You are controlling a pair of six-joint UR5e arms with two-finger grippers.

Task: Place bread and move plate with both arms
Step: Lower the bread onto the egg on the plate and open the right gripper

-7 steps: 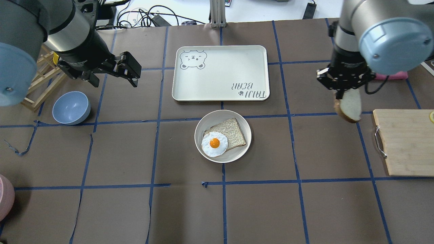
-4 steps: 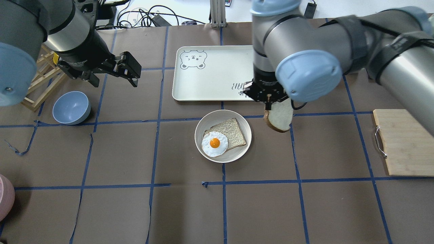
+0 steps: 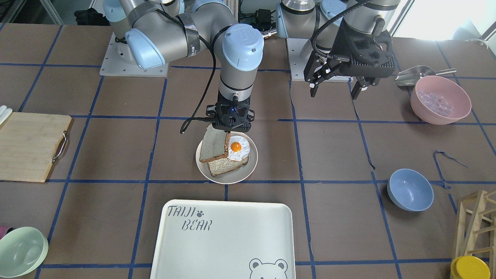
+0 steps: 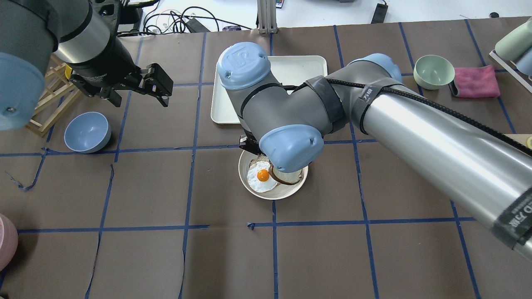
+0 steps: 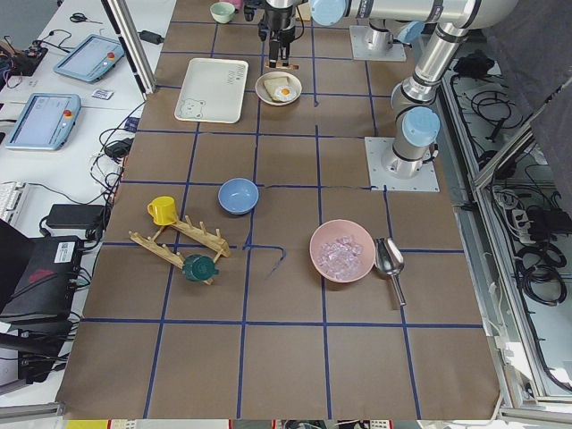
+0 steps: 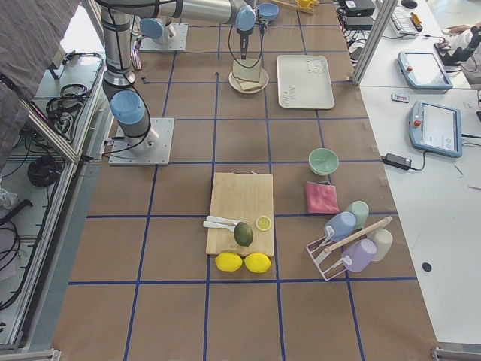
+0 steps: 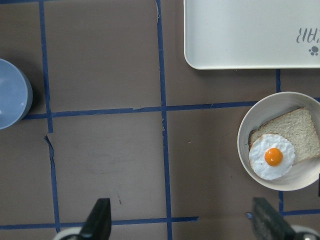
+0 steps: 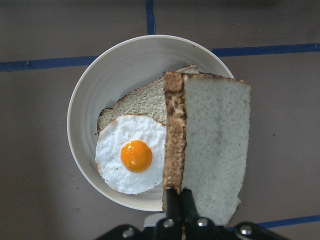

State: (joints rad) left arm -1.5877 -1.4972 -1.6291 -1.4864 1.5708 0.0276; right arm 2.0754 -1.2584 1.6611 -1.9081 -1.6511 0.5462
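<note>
Right wrist-mounted view: the right claw (image 8: 176, 196) has its fingers pressed onto the brown crust of the bread (image 8: 215, 150), pinching the slice by one edge. The bread hangs straight down from the fingertips, standing on edge rather than lying flat, with its rounded end up at the claw and its straight end lowest.

Directly beneath the claw sits the plate (image 8: 80, 125). On it lies a flat slice (image 8: 142, 100) with a fried egg (image 8: 132, 155) on top. The hanging bread is over the part of the plate just beside the egg, above the bare corner of the flat slice. From the front-facing view its lower edge comes down close to that slice, but I cannot tell whether the two touch.

The left claw (image 4: 166, 89) is spread wide and holds nothing. It hangs above the bare brown surface (image 4: 316, 257), well apart from the plate. In its own wrist view the plate and egg show off beyond one fingertip, and the tray (image 4: 220, 104) lies further out on that same side. A blue bowl (image 4: 87, 132) rests on the surface near the left claw, on the side away from the plate.
</note>
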